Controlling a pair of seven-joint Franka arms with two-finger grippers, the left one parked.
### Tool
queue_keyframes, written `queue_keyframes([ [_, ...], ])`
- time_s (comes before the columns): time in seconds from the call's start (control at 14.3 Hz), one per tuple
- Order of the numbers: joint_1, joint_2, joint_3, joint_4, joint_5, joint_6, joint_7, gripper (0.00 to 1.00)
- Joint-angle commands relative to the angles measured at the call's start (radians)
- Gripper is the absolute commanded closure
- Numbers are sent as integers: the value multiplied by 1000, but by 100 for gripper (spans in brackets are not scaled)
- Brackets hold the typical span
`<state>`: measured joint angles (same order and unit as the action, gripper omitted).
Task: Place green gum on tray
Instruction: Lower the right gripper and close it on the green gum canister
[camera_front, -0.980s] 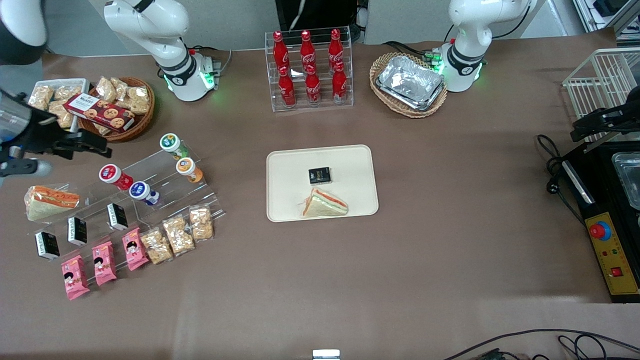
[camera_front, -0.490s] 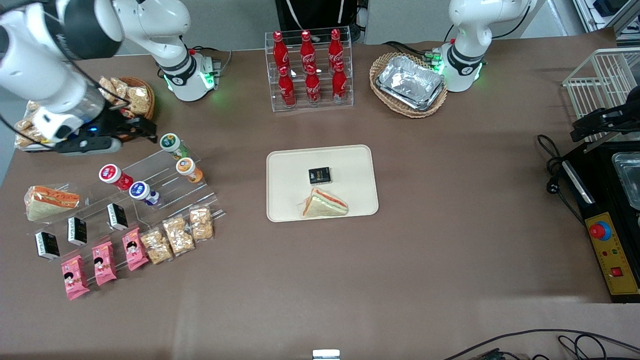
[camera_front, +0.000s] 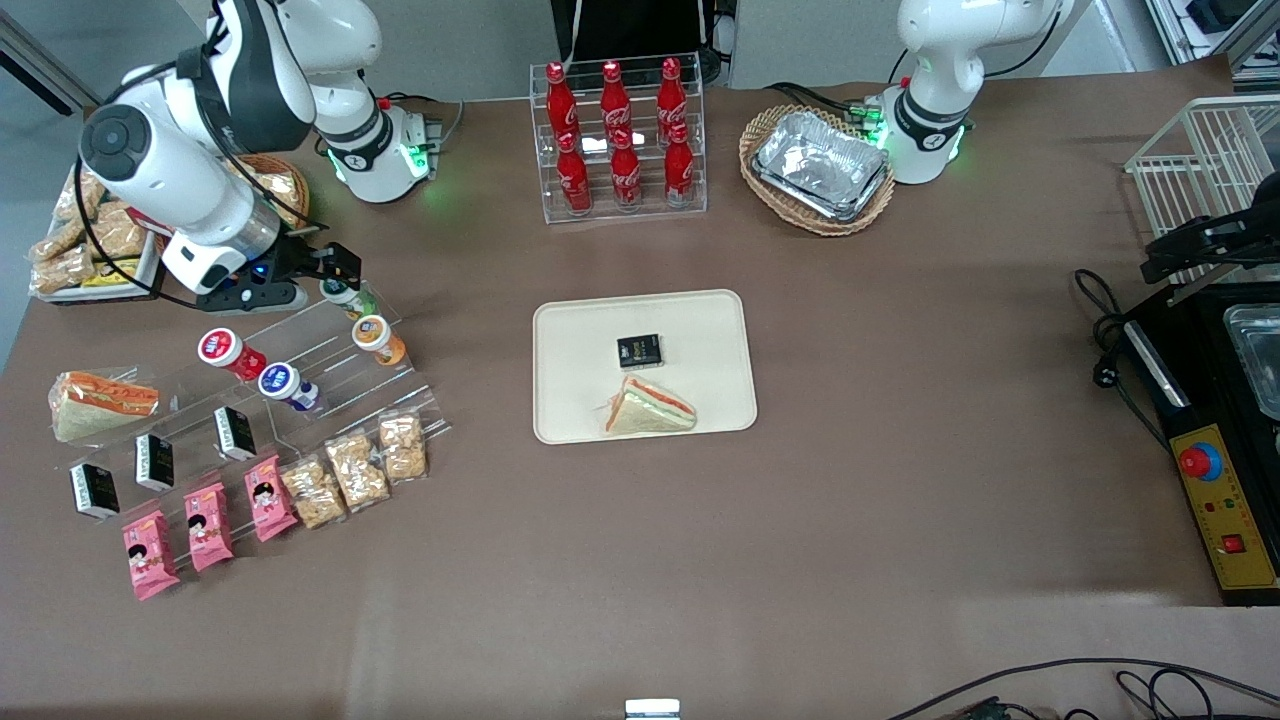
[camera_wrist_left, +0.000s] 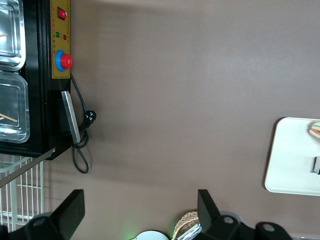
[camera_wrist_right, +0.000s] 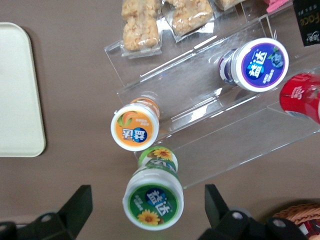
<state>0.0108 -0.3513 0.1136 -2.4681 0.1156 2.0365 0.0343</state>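
The green gum (camera_wrist_right: 153, 200) stands on the top step of a clear acrylic stand (camera_wrist_right: 210, 105), its white-and-green lid facing the wrist camera. In the front view it (camera_front: 350, 293) is partly covered by my gripper (camera_front: 335, 278). My gripper (camera_wrist_right: 147, 212) hovers above it, open, with one finger on each side of the lid and not touching it. The cream tray (camera_front: 700, 340) lies at the table's middle, toward the parked arm's end from the stand, and holds a sandwich (camera_front: 650, 408) and a small black box (camera_front: 639, 350). The tray's edge shows in the wrist view (camera_wrist_right: 17, 90).
An orange-lidded bottle (camera_wrist_right: 135, 131), a blue-lidded bottle (camera_wrist_right: 262, 64) and a red-lidded bottle (camera_wrist_right: 300, 95) share the stand. Snack packets (camera_front: 355, 468) lie nearer the camera. A cola rack (camera_front: 617, 135) and a basket of foil trays (camera_front: 820, 165) stand farther from the camera.
My arm has swung in from the working arm's end of the table, and the gripper now hangs over the green gum. The objects have not moved.
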Motion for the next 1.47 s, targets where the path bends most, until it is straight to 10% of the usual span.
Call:
queue_keyframes([
  [0.0,3,-15,-6,-84,12,99,-14,0],
  [0.42,5,-12,-5,-138,12,145,-16,4],
  [0.77,1,-3,-9,-123,12,146,-28,61],
  [1.4,-78,115,-52,363,4,-293,-174,62],
])
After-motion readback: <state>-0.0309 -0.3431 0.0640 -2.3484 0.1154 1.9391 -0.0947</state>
